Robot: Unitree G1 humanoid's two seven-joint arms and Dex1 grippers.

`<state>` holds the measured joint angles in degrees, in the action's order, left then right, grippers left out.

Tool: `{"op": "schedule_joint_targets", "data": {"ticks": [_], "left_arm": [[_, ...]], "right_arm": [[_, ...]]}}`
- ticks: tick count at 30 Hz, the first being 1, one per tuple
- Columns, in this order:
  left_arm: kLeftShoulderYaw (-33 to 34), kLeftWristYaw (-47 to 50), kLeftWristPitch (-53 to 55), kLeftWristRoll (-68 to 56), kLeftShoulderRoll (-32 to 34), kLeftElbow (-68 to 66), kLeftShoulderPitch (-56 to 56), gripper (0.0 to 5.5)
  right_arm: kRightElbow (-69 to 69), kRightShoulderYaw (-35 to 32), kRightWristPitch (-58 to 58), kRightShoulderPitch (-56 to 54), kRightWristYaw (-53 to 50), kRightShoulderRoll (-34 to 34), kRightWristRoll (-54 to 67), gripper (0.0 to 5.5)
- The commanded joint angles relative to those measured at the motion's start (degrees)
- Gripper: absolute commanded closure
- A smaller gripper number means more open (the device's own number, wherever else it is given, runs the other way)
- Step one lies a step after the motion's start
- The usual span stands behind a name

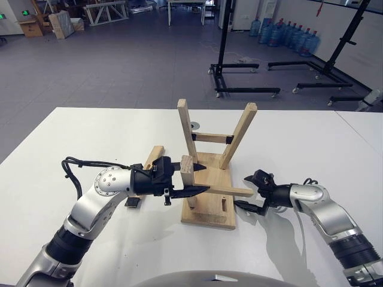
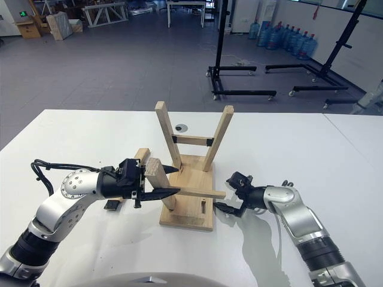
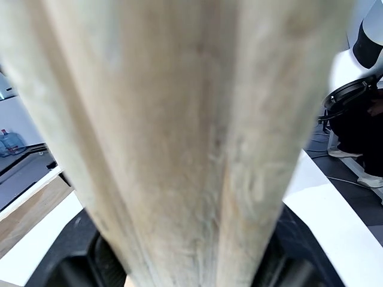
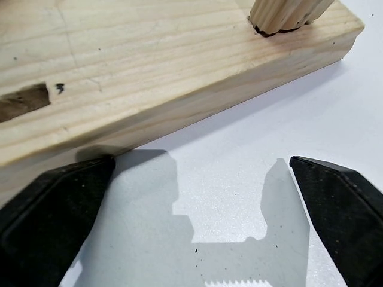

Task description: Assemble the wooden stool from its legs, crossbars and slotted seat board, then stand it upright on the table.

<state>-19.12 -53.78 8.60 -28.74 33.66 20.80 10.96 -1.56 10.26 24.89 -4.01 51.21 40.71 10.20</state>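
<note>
The slotted seat board [image 1: 210,206] lies flat on the white table [image 1: 90,137]. At its far end two legs [image 1: 185,128] [image 1: 239,134] stand up, joined by a crossbar [image 1: 210,138]. My left gripper [image 1: 195,180] is shut on a third leg [image 1: 187,168], held upright at the board's near left part; that leg [image 3: 179,143] looms close in the left wrist view. A crossbar [image 1: 230,191] sticks out from it to the right. My right gripper [image 1: 246,192] stands open beside the board's right edge [image 4: 149,72], low over the table, nothing between its fingers [image 4: 54,203].
A loose leg [image 1: 154,157] lies on the table left of the board, behind my left gripper. A small black piece [image 1: 132,202] sits under my left wrist. A round grommet [image 1: 194,125] is set in the table behind the stool. Black wheeled stands [image 1: 245,66] are on the floor beyond.
</note>
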Motion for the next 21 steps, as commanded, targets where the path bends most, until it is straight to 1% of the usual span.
{"op": "schedule_joint_targets", "data": {"ticks": [1,3,5,8,10,11,14,17,19,21], "left_arm": [[-5.36,2.83,4.22,11.76,1.69,-8.17,-2.00,3.37],[-6.72,2.28,1.35,14.60,2.74,-9.94,-2.04,3.37],[-6.26,2.12,3.27,12.06,2.61,-9.31,-1.75,3.37],[-2.75,3.62,9.22,3.53,0.51,-7.91,0.20,3.37],[1.40,5.24,13.29,-2.75,-0.98,-7.68,2.71,3.37],[2.14,5.02,13.67,-2.54,-0.52,-7.83,3.90,3.37],[-1.59,2.54,7.83,8.37,2.95,-9.92,5.03,3.37],[-5.57,1.53,2.25,15.39,3.92,-10.05,4.11,3.37],[-7.29,1.17,2.19,15.86,3.65,-9.37,2.69,3.37],[-6.45,1.31,6.95,10.17,2.46,-8.01,1.49,3.37]], "right_arm": [[0.20,3.94,1.71,2.33,0.75,-2.05,-0.89,0.10],[0.21,4.06,1.74,2.21,0.71,-2.08,-0.95,0.10],[0.12,4.10,1.79,2.12,0.72,-2.11,-0.96,0.10],[0.08,4.25,1.79,2.05,0.78,-2.16,-1.08,0.10],[0.10,4.41,1.81,1.89,0.73,-2.30,-1.19,0.10],[0.08,4.50,1.87,1.78,0.69,-2.41,-1.21,0.10],[0.08,4.70,1.95,1.56,0.61,-2.59,-1.25,0.10],[-0.08,4.69,1.92,1.80,0.58,-2.58,-1.21,0.10],[-0.16,4.84,1.99,1.89,0.54,-2.66,-1.15,0.10],[-0.29,5.05,2.05,1.99,0.52,-2.78,-1.15,0.10]]}}
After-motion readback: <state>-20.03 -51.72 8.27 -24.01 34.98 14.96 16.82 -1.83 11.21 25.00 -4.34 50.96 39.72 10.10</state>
